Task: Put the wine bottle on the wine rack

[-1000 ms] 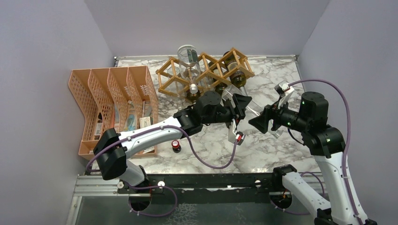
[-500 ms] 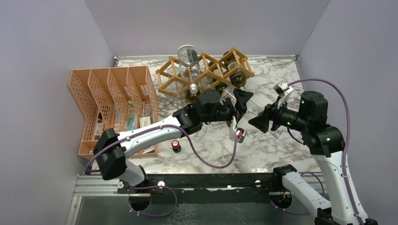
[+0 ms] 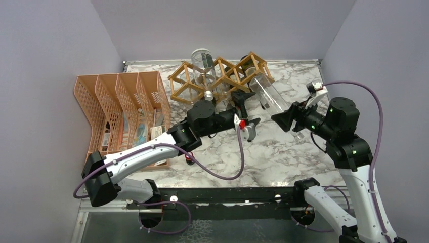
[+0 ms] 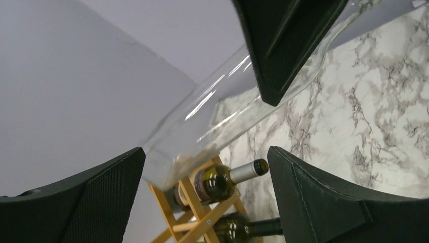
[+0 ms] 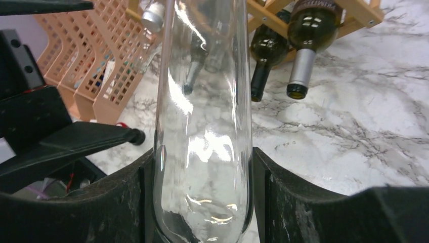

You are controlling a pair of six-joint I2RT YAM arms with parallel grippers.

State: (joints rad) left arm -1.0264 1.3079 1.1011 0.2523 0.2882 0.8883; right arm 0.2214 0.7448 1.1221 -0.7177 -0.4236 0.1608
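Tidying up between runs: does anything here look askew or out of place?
The wine rack sits skewed to the back edge of the table, and a clear bottle pokes out past its far side. The wine bottle is off the rack, clamped in the right tool.

Left arm [image 3: 152, 149] stretched forward, left gripper [image 3: 247, 109] spread wide, empty; right arm [image 3: 350, 152] raised, right gripper [image 3: 283, 119] clamping a clear bottle [image 3: 267, 93].

A lab test cell: plain lilac walls [image 3: 50, 40] boxing a marble-patterned table [image 3: 283, 157].
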